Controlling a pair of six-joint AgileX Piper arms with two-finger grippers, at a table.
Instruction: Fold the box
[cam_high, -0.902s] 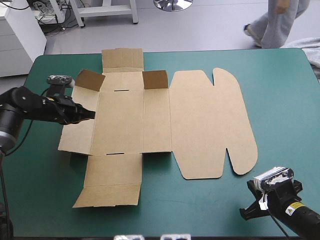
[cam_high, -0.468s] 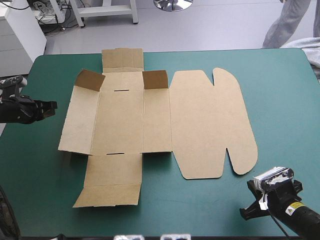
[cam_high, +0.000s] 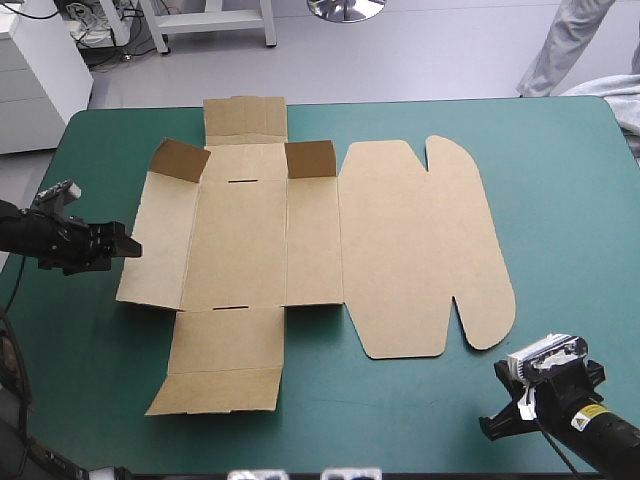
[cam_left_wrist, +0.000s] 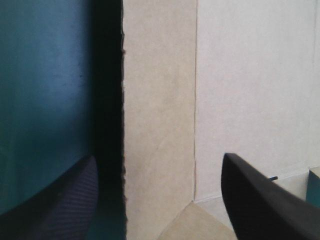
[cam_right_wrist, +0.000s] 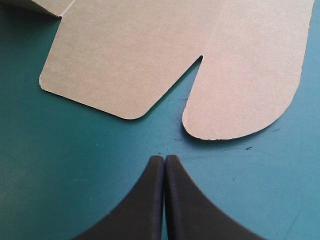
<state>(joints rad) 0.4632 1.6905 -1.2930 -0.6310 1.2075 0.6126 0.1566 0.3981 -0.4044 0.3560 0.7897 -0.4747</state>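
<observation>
The brown box (cam_high: 300, 240) lies as a cut sheet in the middle of the teal-green table, its rounded lid (cam_high: 420, 250) flat to the right. Two small flaps (cam_high: 310, 158) stand up at its far side. My left gripper (cam_high: 128, 247) hovers just left of the sheet's left panel, open and holding nothing. In the left wrist view that panel's edge (cam_left_wrist: 157, 100), slightly lifted with shadow under it, runs between the fingers of the left gripper (cam_left_wrist: 160, 158). My right gripper (cam_high: 492, 427) rests shut near the table's front right corner. Ahead of the right gripper (cam_right_wrist: 164, 159) are the lid's rounded tabs (cam_right_wrist: 240, 95).
A bundle of pale cloth (cam_high: 625, 100) lies at the table's far right corner. Bare teal-green cover (cam_high: 80, 350) stretches along the left and front of the sheet.
The left gripper drew back left from the box's left panel, then came partway back toward it, a little nearer the front, and opened. The box and right arm stayed still.
</observation>
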